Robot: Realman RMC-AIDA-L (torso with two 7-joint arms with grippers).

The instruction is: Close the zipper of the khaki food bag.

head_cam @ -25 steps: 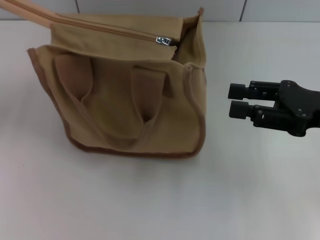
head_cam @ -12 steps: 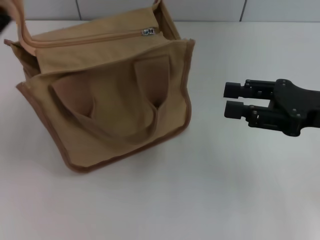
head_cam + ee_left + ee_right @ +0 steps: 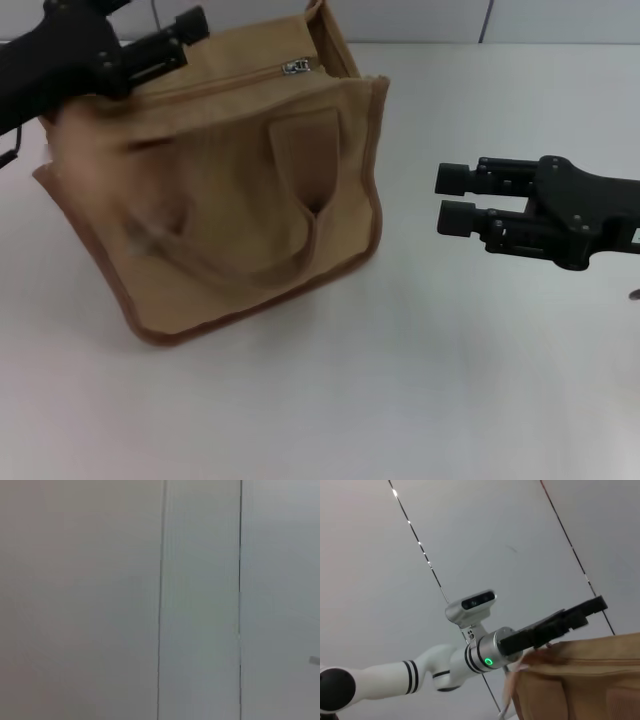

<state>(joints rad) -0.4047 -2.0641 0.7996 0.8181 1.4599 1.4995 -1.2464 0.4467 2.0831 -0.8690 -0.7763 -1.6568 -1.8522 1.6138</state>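
The khaki food bag [image 3: 230, 200] lies on the white table at left centre, its handles [image 3: 300, 150] on the side facing me and its left end blurred. The zipper [image 3: 215, 85] runs along the top edge, and its silver pull [image 3: 296, 66] sits near the right end, where the mouth gapes a little beyond it. My left gripper [image 3: 188, 38] hovers over the bag's far left top corner, fingers apart and pointing right, with nothing visibly between them. It also shows above the bag [image 3: 580, 680] as the left gripper [image 3: 592, 611] in the right wrist view. My right gripper [image 3: 452, 198] hangs open to the right of the bag, apart from it.
A tiled wall [image 3: 420, 18] bounds the table at the back. Bare white tabletop [image 3: 400, 400] lies in front of and to the right of the bag. The left wrist view shows only plain panels [image 3: 200, 600] with dark seams.
The bag swung and shifted left, then settled, with its left end still moving. My left gripper came into view over the bag's left corner. The right gripper crept slightly left.
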